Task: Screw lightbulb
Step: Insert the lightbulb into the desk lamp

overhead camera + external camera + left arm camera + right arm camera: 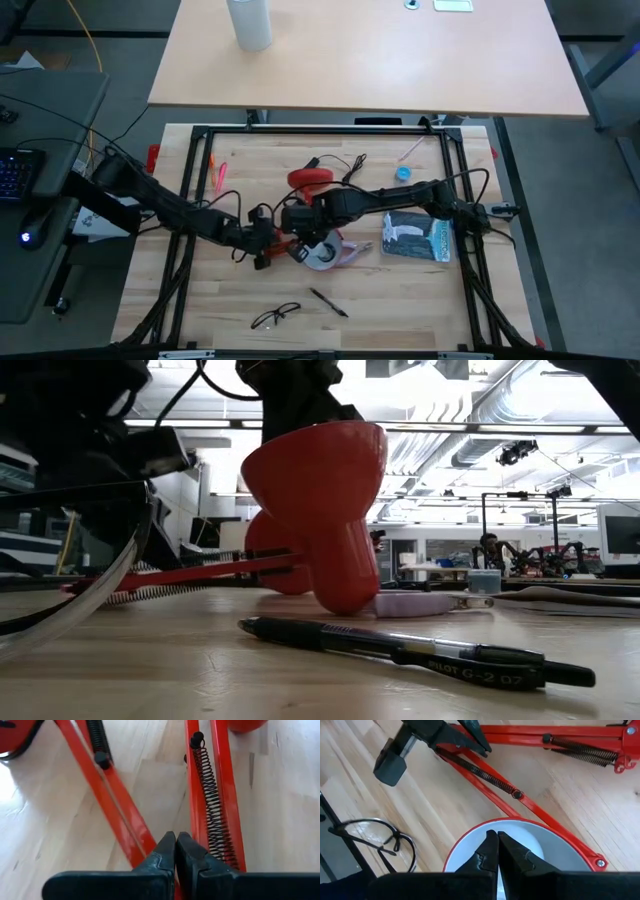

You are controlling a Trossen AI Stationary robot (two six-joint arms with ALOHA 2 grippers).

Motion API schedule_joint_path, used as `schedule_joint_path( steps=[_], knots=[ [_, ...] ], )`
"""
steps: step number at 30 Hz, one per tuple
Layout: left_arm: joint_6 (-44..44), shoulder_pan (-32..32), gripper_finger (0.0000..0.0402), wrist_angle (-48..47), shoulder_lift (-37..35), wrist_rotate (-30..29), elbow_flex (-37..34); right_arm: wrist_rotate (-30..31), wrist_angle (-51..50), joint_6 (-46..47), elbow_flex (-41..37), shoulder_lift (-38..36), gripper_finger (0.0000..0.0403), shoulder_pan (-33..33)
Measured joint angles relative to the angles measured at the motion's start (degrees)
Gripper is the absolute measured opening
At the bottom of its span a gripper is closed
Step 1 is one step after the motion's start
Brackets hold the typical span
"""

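Can spot the lightbulb inside the lamp shade (322, 256) at six o'clock from the lamp base (310, 180), beneath the pinched-shut right gripper (496, 835), left gripper (175, 837) likewise closed over the lamp arm (112, 795); likely light, slick, fragile, so best held gently around the globe.

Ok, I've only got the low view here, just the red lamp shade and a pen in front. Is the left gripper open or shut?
Observer: Shut. Its wrist view shows the left gripper with fingertips together, right over the lamp's red arm bars.
Operator: And the right one?
Observer: The right gripper is shut too, pointing into the white-lined shade.
Operator: See the lightbulb anywhere?
Observer: Yes, it shows inside the lamp shade.
Operator: Anything else near my pen?
Observer: A pair of glasses lies beside it, towards the left arm's side.
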Motion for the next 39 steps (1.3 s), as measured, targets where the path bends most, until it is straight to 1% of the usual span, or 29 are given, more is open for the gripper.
schedule_joint_path(
  steps=[6,13,18,23,27,31,39],
  knots=[
    [-2.29,0.00,0.0000,0.62,3.07,-0.74,0.08,0.07,-2.31,0.46,0.01,-0.54,0.0000,0.97],
    [-3.22,0.01,0.0000,0.20,3.16,-0.94,0.02,0.00,-2.95,1.86,0.01,-0.57,0.0000,3.19],
    [-7.46,0.07,0.0000,-0.01,3.23,-1.94,0.00,-0.01,-5.11,2.01,0.87,-0.56,0.0000,4.59],
    [-11.64,0.29,0.0000,-0.23,3.31,-3.88,-0.11,2.33,-7.47,2.00,3.09,-0.55,0.0000,5.65],
    [-14.32,0.90,0.0000,-0.26,3.29,-3.83,-0.11,4.09,-7.56,1.96,4.74,-0.55,0.0000,6.26],
    [-14.60,1.46,0.0000,1.00,3.35,-4.09,-0.19,6.49,-7.33,1.96,5.56,-0.60,0.0000,6.34],
    [-14.07,3.57,0.0000,1.00,2.73,-7.04,0.06,7.25,-9.93,0.11,5.54,-0.55,0.0000,6.20]
  ],
)
